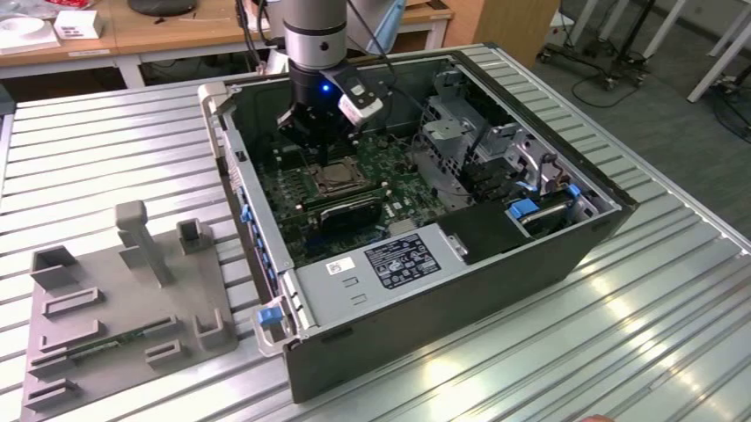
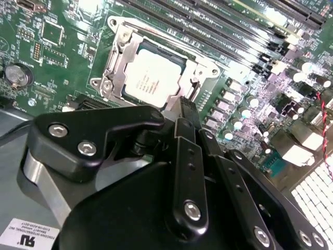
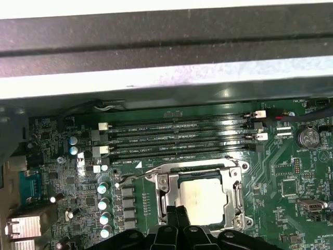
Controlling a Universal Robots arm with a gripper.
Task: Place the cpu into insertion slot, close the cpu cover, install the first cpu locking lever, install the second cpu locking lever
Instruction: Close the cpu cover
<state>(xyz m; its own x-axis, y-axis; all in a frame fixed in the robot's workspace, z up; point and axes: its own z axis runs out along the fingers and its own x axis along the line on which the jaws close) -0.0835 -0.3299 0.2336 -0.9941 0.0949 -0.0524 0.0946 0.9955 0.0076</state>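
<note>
The cpu (image 1: 338,178) (image 2: 154,73) (image 3: 200,198), a silvery-tan square, lies flat in the green motherboard. The cpu cover (image 2: 118,57) (image 3: 162,187) lies down around it as a silvery frame. The insertion slot is hidden beneath the two. A thin wire locking lever (image 3: 132,177) runs out from one corner of the socket. My gripper (image 1: 318,149) (image 2: 184,104) (image 3: 177,212) hangs just over the socket's edge. Its black fingers are pressed together with nothing between them, and the tips are right by the cover's rim.
Long black memory slots (image 3: 177,138) run beside the socket. The open computer case has a grey drive cage (image 1: 452,132) and a power supply box (image 1: 393,259). The case wall (image 3: 166,78) rises close behind. A grey fixture plate (image 1: 129,299) lies on the ribbed metal table.
</note>
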